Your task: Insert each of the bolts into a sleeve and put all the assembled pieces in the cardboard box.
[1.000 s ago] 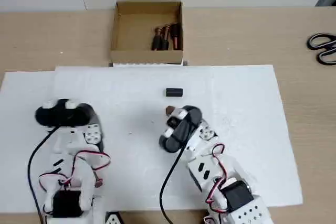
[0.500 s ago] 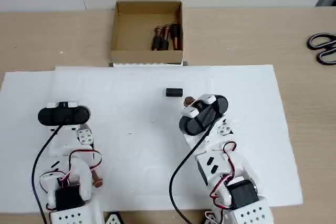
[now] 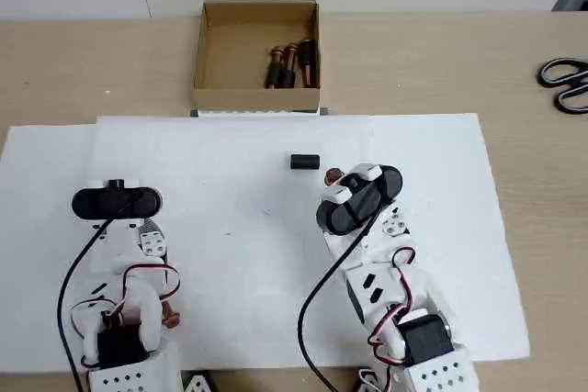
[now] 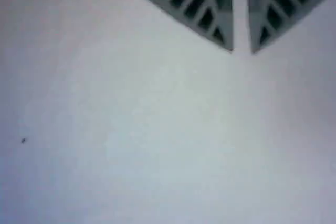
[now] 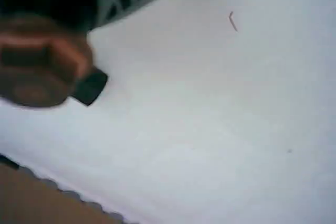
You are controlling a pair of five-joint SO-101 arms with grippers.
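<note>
My right gripper [image 3: 336,181] stands on the white paper, shut on a copper bolt [image 3: 333,174] whose head pokes out toward the box. Up close the bolt [image 5: 37,72] is a big brown blur, with the black sleeve [image 5: 90,86] just beyond it. That sleeve [image 3: 305,162] lies on its side a little to the left of the bolt tip and apart from it. The cardboard box [image 3: 209,52] at the back holds three assembled pieces [image 3: 292,63]. My left gripper [image 4: 240,50] hangs shut over bare paper, low at the left [image 3: 117,201].
A white paper sheet [image 3: 441,153] covers the wooden table from the box to the near edge. Scissors [image 3: 565,80] lie at the far right on the bare wood. Black cables trail from both arms toward the front edge.
My right gripper has carried the bolt to the right and slightly toward the box, ending beside the sleeve. My left arm has drawn back a little toward the near edge.
</note>
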